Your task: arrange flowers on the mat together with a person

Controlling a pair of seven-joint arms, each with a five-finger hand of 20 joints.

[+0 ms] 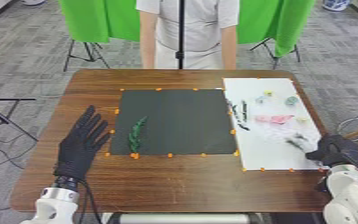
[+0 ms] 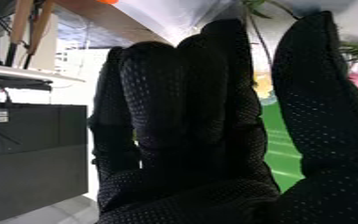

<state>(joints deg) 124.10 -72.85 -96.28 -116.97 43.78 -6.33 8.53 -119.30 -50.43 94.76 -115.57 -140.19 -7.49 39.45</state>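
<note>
Right hand (image 1: 337, 149), fingers curled, is beside the sheet (image 1: 262, 156); left hand (image 1: 78, 150), straight-fingered, beside the mat (image 1: 180, 122); I see table (image 1: 180, 187) around, cloth (image 1: 82, 22) beyond.

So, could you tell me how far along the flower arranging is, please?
It looks barely begun: one green sprig lies on the left part of the dark mat. Nothing appears to be in hand; the right hand, fingers curled, is at the near right corner of the white sheet. Probably left to place are the pink flowers and dark stems on that sheet.
</note>
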